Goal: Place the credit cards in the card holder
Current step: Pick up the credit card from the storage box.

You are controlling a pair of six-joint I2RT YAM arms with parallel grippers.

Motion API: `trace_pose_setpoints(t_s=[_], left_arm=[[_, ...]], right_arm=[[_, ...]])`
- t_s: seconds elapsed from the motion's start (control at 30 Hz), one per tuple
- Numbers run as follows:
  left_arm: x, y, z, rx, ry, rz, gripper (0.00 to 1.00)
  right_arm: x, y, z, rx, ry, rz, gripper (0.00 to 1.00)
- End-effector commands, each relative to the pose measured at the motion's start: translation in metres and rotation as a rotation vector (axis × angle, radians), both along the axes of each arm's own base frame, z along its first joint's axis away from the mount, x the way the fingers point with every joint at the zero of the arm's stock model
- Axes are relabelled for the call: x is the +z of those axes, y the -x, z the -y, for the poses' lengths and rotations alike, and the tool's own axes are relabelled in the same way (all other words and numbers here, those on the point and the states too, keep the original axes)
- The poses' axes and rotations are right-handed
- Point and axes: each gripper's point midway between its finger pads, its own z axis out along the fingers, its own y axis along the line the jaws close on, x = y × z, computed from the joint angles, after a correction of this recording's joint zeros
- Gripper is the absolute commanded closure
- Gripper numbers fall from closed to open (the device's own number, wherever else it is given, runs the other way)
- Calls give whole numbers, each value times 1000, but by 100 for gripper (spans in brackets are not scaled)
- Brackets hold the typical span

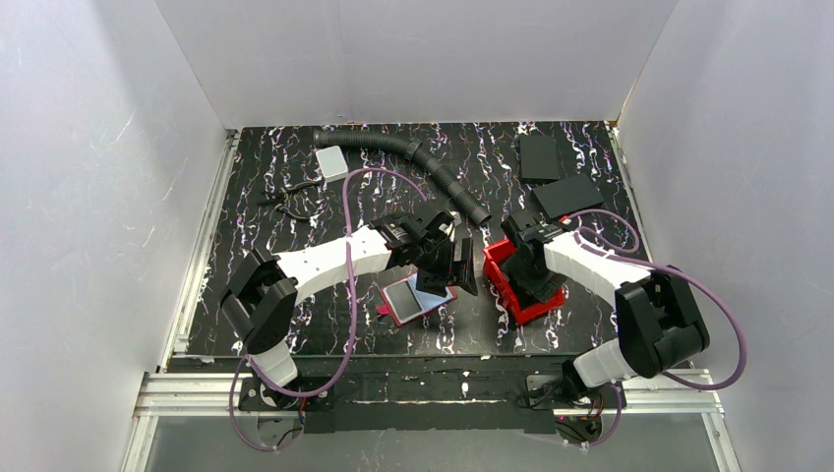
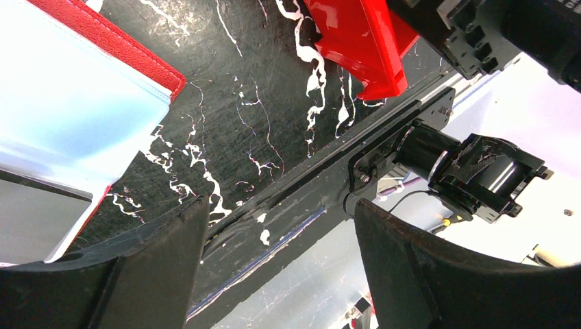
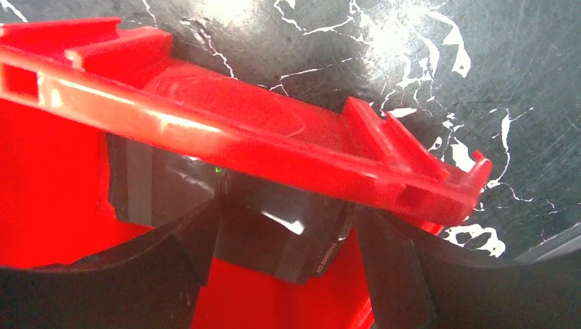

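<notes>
Card holder (image 1: 391, 308) lies open on the table (image 1: 492, 157) just beside your left gripper (image 2: 281, 274). In the wrist view it sits off the side of the left-hand finger, with its pale blue inner lining facing up and only a strip of red stitched edge showing along the lining. Your left gripper is spread wide with nothing between its fingers (image 2: 137, 274); only the table's edge and the pale floor beyond it show in the gap. On its other side, near but apart, stands the red bin (image 2: 363, 41). Your right gripper (image 3: 284, 274) is down inside that bin, below the rim, its fingers likewise parted and closed on nothing that you can see. Just past its fingertips, against the bin wall, sits a dark block (image 3: 274, 226). The view there is close and shadowed, so you cannot be sure what it is or whether a pad grazes it. A small grey-white box lies well beyond your left gripper toward the back of the table. It is beside the end of a corrugated hose (image 1: 403, 152), with pliers (image 1: 290, 202) near it. Two black slabs (image 1: 567, 195) lie beyond your right gripper, apart from the bin.
</notes>
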Motion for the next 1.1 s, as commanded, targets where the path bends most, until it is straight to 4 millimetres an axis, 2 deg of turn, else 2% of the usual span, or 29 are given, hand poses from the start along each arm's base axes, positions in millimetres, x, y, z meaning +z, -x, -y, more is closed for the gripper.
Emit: trace_pose_setpoints(t_s=[0.0, 0.13, 0.57, 0.83, 1.0, 1.07], left_arm=[[14, 1, 0, -9, 23, 15, 25], [13, 2, 0, -8, 19, 10, 25], [12, 2, 1, -9, 18, 5, 25], [14, 2, -1, -10, 20, 11, 25], [13, 3, 0, -11, 20, 8, 25], [14, 3, 0, -11, 23, 9, 25]], right_arm=[[-9, 6, 6, -31, 38, -55, 21], [-14, 0, 4, -29, 38, -37, 23], [16, -9, 0, -47, -14, 60, 47], [22, -10, -2, -46, -24, 60, 47], [23, -14, -2, -33, -15, 77, 39], [24, -18, -1, -28, -8, 93, 41]])
